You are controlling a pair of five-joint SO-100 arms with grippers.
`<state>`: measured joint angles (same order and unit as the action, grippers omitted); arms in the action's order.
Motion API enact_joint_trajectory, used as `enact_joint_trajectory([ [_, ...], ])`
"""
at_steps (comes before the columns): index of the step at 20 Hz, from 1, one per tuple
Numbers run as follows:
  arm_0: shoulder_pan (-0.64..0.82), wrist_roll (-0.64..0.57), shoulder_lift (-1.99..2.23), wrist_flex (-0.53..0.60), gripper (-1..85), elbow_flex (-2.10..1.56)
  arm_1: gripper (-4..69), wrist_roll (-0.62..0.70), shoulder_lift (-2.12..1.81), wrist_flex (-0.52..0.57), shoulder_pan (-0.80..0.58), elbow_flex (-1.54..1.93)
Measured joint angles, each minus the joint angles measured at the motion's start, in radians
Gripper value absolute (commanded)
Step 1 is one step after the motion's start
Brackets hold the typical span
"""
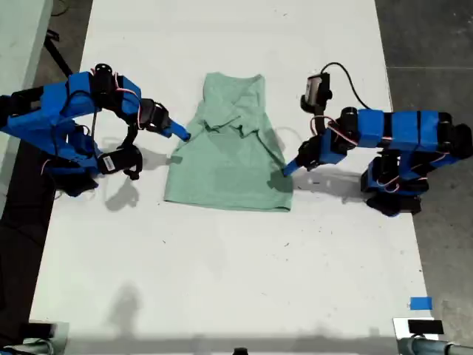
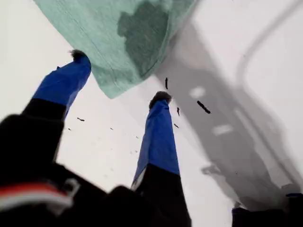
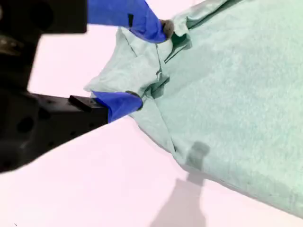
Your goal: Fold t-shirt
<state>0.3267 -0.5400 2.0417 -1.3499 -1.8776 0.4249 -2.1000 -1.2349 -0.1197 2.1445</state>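
Both sleeves already folded in: my first gripper (image 2: 118,78) gapes empty beside the t-shirt (image 1: 225,159) corner; my second gripper (image 3: 151,66) hovers above bunched cloth unclosed—pinch both layers before lifting.

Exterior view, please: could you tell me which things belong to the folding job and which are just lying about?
Job: t-shirt; first end effector, open at its corner; second end effector, open above a bunched edge; table.
Lying about: blue tape; black device, both at the exterior view's lower right.
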Motion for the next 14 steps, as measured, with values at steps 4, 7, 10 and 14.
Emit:
enact_joint_trajectory([
  [4, -0.015, 0.014, 0.0, 0.015, 22.5, -0.002, 29.8, 0.0, 0.15, 0.112, 0.012, 0.0],
  [7, -0.025, 0.014, 0.0, 0.018, 22.0, -0.002, 28.0, 0.0, 0.278, 0.218, 0.014, 0.0],
  [10, -0.029, 0.017, 0.0, 0.021, 21.8, -0.003, 22.6, 0.0, 0.385, 0.333, 0.014, 0.0],
  [14, -0.044, 0.02, -0.002, 0.021, 21.6, -0.003, 20.8, 0.0, 0.416, 0.397, 0.014, 0.002],
])
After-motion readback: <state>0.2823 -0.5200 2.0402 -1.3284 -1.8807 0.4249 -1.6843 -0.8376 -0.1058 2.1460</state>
